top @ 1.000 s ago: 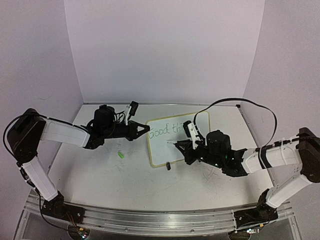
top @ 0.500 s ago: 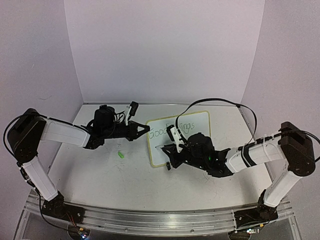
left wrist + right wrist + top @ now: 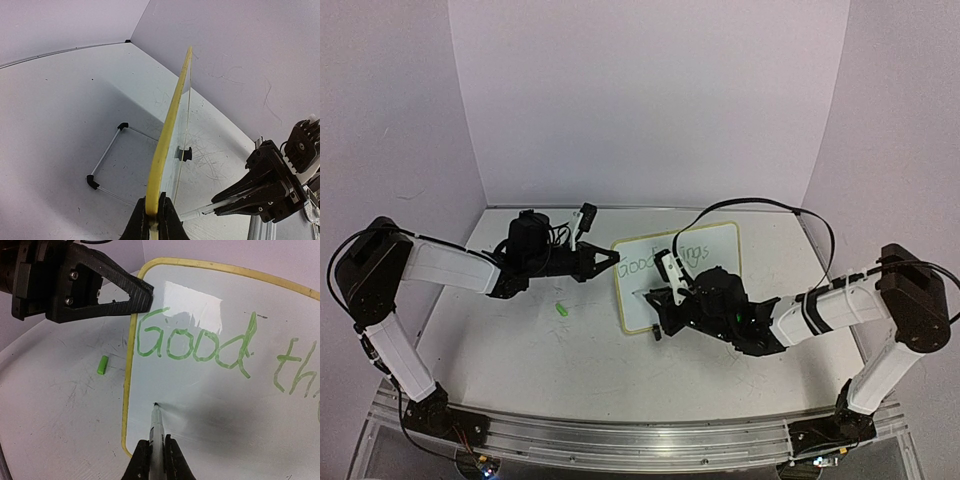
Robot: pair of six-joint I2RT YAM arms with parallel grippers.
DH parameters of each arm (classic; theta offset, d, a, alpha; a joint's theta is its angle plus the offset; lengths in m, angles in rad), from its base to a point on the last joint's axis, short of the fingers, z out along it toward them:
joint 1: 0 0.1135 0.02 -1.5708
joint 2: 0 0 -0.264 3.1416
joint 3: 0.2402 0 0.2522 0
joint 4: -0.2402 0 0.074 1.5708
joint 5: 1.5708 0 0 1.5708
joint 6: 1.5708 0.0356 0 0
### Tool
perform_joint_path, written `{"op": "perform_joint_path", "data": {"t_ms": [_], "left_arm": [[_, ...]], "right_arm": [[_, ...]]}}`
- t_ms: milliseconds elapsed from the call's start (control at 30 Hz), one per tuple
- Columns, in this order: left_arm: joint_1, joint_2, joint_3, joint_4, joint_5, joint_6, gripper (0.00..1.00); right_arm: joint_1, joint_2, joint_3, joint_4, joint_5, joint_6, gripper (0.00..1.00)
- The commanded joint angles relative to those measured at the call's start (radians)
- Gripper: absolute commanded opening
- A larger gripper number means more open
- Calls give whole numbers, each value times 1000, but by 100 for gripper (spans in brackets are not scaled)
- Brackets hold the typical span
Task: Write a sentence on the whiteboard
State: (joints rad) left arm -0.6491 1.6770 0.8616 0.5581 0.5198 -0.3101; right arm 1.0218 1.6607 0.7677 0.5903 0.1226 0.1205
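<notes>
The whiteboard (image 3: pixel 722 246) stands tilted on the table, with a pale yellow rim (image 3: pixel 169 120). Green lettering (image 3: pixel 192 345) reads "Good th" in the right wrist view; the top view shows "Good" (image 3: pixel 638 266) and "ings" beside my right arm. The board below this line is blank. My left gripper (image 3: pixel 614 257) is shut on the board's left rim (image 3: pixel 154 210). My right gripper (image 3: pixel 658 297) is shut on a marker (image 3: pixel 157 427). The marker's tip rests on the board's lower left, under "Good".
A small green marker cap (image 3: pixel 561 310) lies on the scratched tabletop left of the board, also in the right wrist view (image 3: pixel 102 364). The board's wire stand (image 3: pixel 106 157) with black feet sits behind it. Purple walls close the back and sides.
My right gripper has moved the marker left, from the board's middle to its lower left, then held still. This uncovered "ings". The left gripper and the board have not moved.
</notes>
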Motion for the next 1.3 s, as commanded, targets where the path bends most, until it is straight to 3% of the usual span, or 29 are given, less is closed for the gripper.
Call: {"op": "perform_joint_path", "data": {"t_ms": [0,600,1267], "left_arm": [[3,11,31,3,-48,51,0],[3,8,34,2,-56,54,0],[3,3,28,-2,-62,54,0]], "right_arm": [[2,27,29,28,31,5,0],[11,41,20,-4,-27,35,0],[11,1,-19,-38,101,70,0]]}}
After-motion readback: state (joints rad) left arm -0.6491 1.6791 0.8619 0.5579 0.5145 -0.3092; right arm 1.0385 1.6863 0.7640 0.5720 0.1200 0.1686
